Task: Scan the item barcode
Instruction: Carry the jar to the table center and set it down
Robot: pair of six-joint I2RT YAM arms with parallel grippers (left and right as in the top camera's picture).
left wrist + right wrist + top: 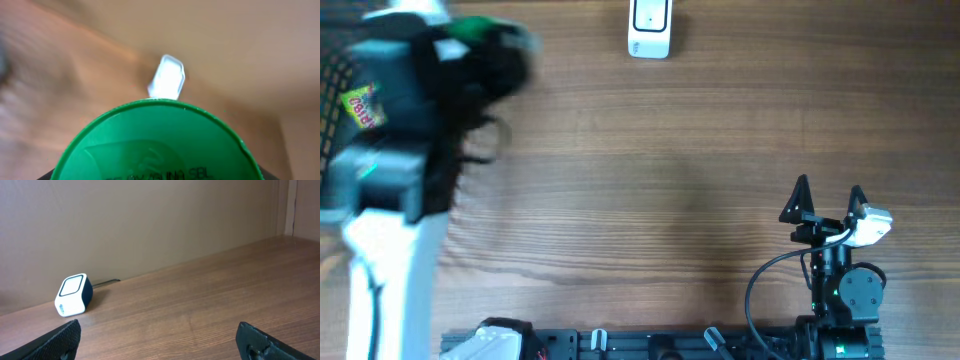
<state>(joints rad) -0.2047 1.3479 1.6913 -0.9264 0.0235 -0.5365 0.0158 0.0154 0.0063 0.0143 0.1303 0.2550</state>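
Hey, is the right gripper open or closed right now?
Open. The right gripper has its two fingers spread wide apart, with nothing held and only the table showing between them.

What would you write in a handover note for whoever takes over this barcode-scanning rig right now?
Left gripper: appears closed on the green-lidded container, at the table's far left; the view is blurred.
Right gripper: open, empty, near its base.
Scanner: stands at the middle of the far edge.
Done: item in the gripper.
Left: bring its barcode in front of the scanner's window; no scan seen yet.
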